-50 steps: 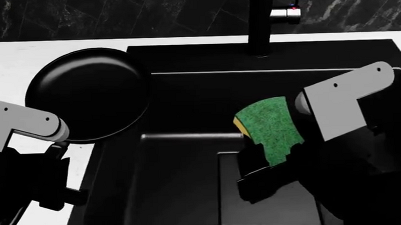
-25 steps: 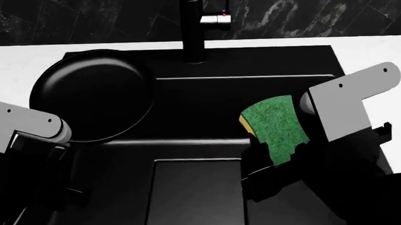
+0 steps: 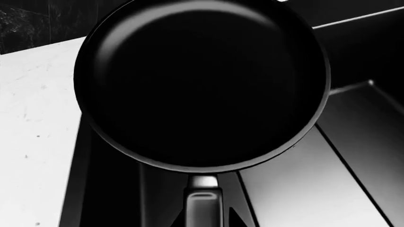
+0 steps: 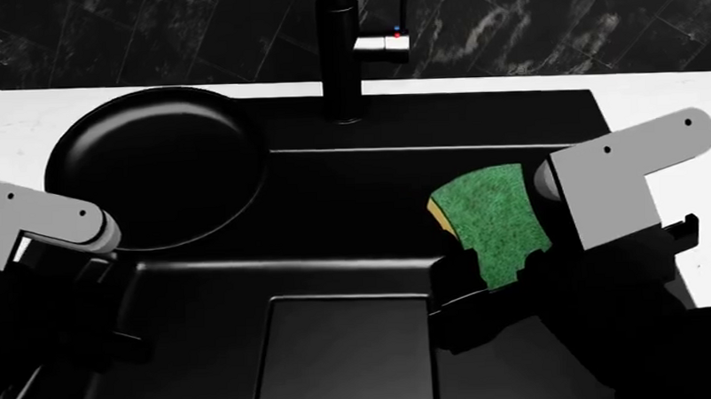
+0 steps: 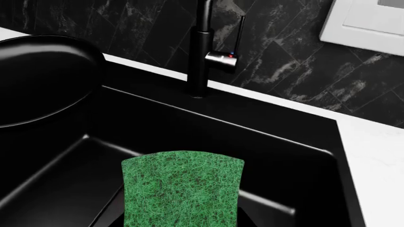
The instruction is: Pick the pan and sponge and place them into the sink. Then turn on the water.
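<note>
The right gripper (image 4: 483,288) has its jaws clamped on the sponge (image 4: 493,221) above the sink (image 4: 331,178), while the left arm's jaws, mostly hidden, hold the pan (image 4: 153,167) by its handle over the sink's left rim.

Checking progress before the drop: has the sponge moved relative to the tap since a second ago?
No. The sponge still sits to the right of the tap over the sink; before that it lay roughly below it, though the camera also shifted.
</note>
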